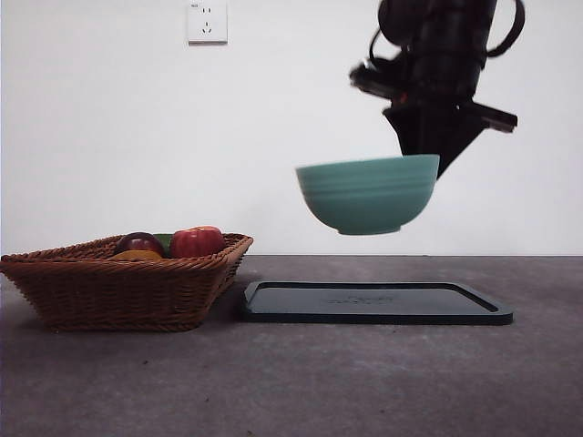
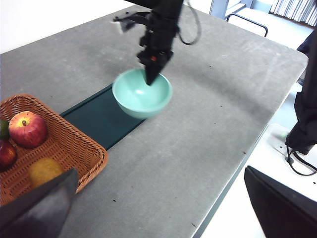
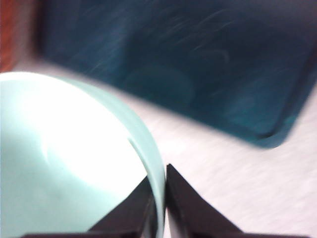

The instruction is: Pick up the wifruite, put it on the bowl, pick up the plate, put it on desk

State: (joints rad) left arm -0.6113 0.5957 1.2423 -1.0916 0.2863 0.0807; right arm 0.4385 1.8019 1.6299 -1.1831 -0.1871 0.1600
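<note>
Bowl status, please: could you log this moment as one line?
right tool: shut on bowl rim | bowl: airborne above dark tray | wifruite: in basket | left tool: waiting

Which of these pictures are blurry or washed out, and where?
Right wrist view: heavily blurred, the bowl interior blown out to white, the dark tray smeared. Left wrist view: mostly sharp, the left end effector out of focus. Front view: sharp, evenly lit, the right end effector a dark silhouette gripping the bowl's rim.
</note>
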